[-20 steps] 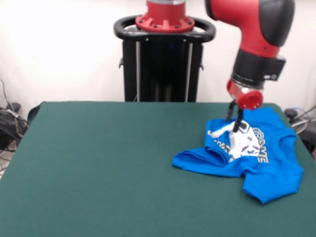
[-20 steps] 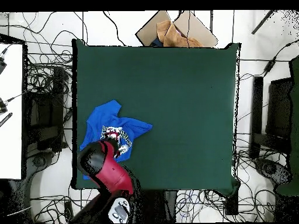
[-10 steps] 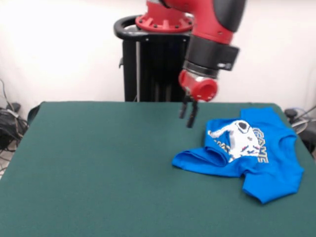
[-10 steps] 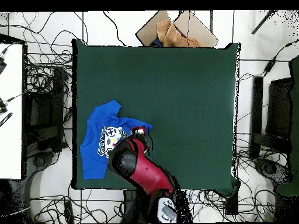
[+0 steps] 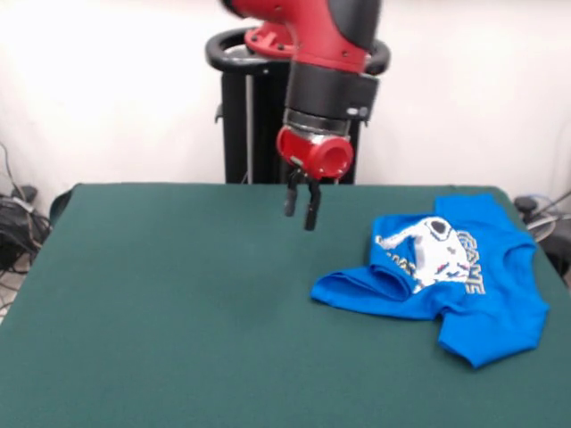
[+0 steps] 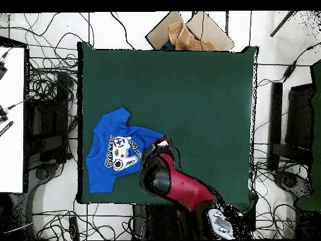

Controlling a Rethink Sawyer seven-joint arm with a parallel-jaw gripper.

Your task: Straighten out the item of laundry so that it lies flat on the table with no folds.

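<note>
The green bench (image 5: 178,294) filled most of the front view, bare over the greater part of its cloth. The red and black arm (image 5: 326,62) came down from above in the front view, its last link near upright with a slight tilt, the red wrist at the bottom and the claw (image 5: 301,205) pointing down at the cloth. In the overhead view the arm (image 6: 182,188) reached in from the bottom edge at a slant, its black elbow over the bench's near part and the claw (image 6: 162,143) at its tip. The claw hung above the bench, clear of the cloth, holding nothing; its two dark fingers (image 5: 311,207) stood fully open with a gap between them. The blue shirt (image 5: 446,272) lay beside the claw and apart from it, at the right side of the front view, near the bench's edge. It was not flat: one side was bunched and folded over toward the middle, and the white print was creased. From overhead the shirt (image 6: 103,163) sat at the bench's left side, one sleeve spread toward the claw.
</note>
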